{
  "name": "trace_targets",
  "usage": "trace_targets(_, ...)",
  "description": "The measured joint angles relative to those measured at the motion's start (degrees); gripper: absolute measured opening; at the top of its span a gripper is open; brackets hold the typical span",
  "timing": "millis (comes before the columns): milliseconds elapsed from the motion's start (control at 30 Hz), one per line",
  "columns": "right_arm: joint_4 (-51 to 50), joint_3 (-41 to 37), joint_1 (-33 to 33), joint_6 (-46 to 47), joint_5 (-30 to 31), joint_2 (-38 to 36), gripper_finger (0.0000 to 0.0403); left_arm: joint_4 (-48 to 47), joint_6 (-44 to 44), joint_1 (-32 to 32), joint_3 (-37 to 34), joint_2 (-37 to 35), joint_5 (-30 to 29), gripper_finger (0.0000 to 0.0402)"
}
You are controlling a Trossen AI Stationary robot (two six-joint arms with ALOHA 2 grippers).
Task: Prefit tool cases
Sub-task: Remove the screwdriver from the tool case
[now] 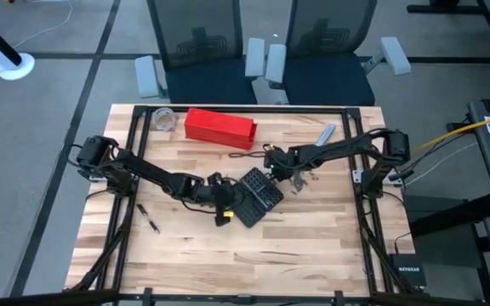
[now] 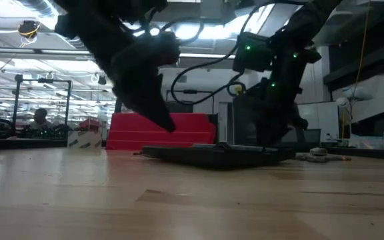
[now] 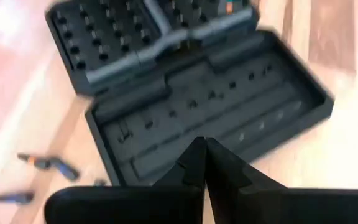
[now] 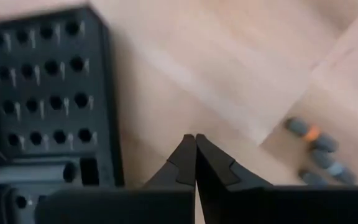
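Note:
The black tool case (image 1: 258, 195) lies opened flat at the table's middle, both halves facing up. One half is gridded with bit sockets (image 4: 42, 93), the other has shallow slots (image 3: 210, 106). My left gripper (image 3: 204, 146) is shut and hangs over the slotted half. In the low view the left gripper (image 2: 171, 125) stands above the case (image 2: 219, 155) with a gap. My right gripper (image 4: 195, 142) is shut, low over the wood beside the gridded half's edge, at the case's far right end (image 1: 272, 170). My right gripper points down beside the gridded half (image 4: 98, 124) of the case. I cannot tell whether its shut tips touch the table or the case. My left gripper touches nothing.
A long red box (image 1: 219, 126) lies toward the far edge, with a clear round object (image 1: 164, 119) to its left. A metal piece (image 1: 326, 133) lies at far right. Loose bits (image 4: 316, 149) are scattered right of the case. A pen (image 1: 149, 218) lies toward the near left.

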Motion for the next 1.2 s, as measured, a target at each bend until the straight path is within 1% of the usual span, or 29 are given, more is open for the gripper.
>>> trace_targets(133,-0.3,0.0,3.9,2.8,-0.2,0.4,0.0001,-3.1,-0.1,-1.5,-0.2,0.1,0.0,0.0)
trace_targets(200,0.1,0.0,6.7,6.0,-0.8,0.4,0.0001,-4.2,-0.9,-1.8,-0.4,0.2,0.0,0.0)
trace_targets(267,1.1,0.0,9.5,9.7,-3.0,0.4,0.0001,-4.4,-1.1,-1.8,-0.7,0.2,-0.2,0.0)
trace_targets(333,2.7,0.0,12.8,13.4,-4.0,0.4,0.0001,-4.8,-0.2,-1.7,-1.1,0.2,-0.3,0.0)
trace_targets(433,2.7,0.0,16.7,18.4,-3.7,0.4,0.0001,-6.0,1.7,-1.4,-1.1,0.0,-0.4,0.0)
trace_targets(467,2.4,0.0,17.5,19.4,-2.6,0.4,0.0001,-6.0,2.5,-1.4,-1.1,-0.2,-0.3,0.0)
trace_targets(567,2.2,0.0,18.2,20.6,-1.4,0.4,0.0,-4.8,6.5,-1.2,-1.0,-1.6,-0.4,0.0)
trace_targets(700,3.2,0.0,18.1,20.9,-1.2,0.4,0.0,-0.5,15.8,-0.4,-0.9,-2.5,-0.2,0.0)
trace_targets(800,4.1,0.0,17.6,21.1,-1.1,0.4,0.0,2.7,21.9,1.9,-0.9,-1.9,4.0,0.0)
trace_targets(867,4.4,0.0,17.4,21.6,-0.7,0.4,0.0,4.6,23.9,3.5,-0.8,-0.9,7.2,0.0)
trace_targets(933,4.6,0.0,17.3,22.2,-1.4,0.3,0.0,5.3,25.6,5.2,-0.8,0.2,8.8,0.0)
trace_targets(1067,2.7,1.4,17.3,21.4,-2.0,-2.8,0.0,5.4,26.2,7.3,-0.6,0.8,9.0,0.0)
trace_targets(1133,0.7,2.6,17.4,21.3,-1.1,-4.6,0.0,5.4,26.3,8.0,-0.6,0.8,9.0,0.0)
trace_targets(1200,1.2,3.4,17.3,21.2,-0.7,-5.5,0.0,5.4,26.9,8.2,-0.6,0.8,9.0,0.0)
